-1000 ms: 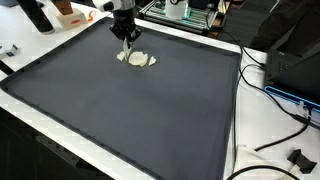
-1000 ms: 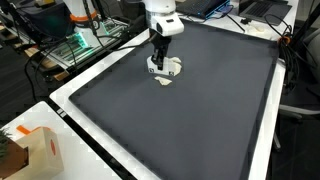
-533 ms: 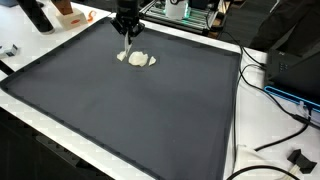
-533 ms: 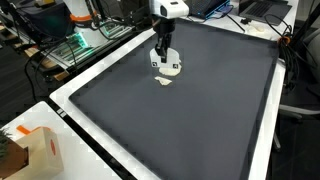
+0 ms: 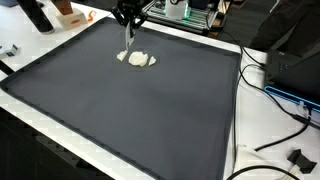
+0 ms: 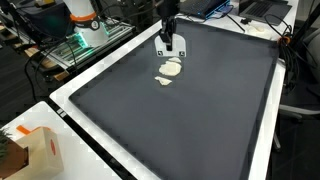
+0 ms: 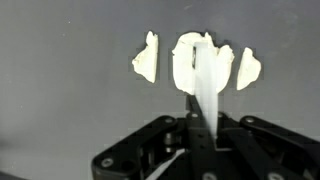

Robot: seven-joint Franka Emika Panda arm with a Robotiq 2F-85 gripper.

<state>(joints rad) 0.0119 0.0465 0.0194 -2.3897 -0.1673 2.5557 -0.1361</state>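
Observation:
My gripper (image 5: 126, 20) is up above the far part of the dark grey mat (image 5: 130, 110), shut on a broad, flat white panel (image 5: 127, 42) that hangs down from its closed jaws. In the wrist view the panel (image 7: 206, 88) runs from the gripper (image 7: 203, 128) towards three white flat pieces on the mat: left (image 7: 147, 58), centre (image 7: 185, 62), right (image 7: 247, 68). In an exterior view the gripper (image 6: 168, 27) holds the white panel (image 6: 168, 46) just above the white pieces (image 6: 170, 69).
The mat has a dark border (image 6: 90, 110). A cardboard box (image 6: 35, 150) stands at a near corner. Cables (image 5: 270, 80) and a black box (image 5: 300, 60) lie beside the mat. Electronics (image 6: 80, 45) and a dark bottle (image 5: 36, 14) stand past the far edge.
The gripper was down at the white pieces; it has risen straight up, lifting the white panel off the mat. The other pieces stayed in place.

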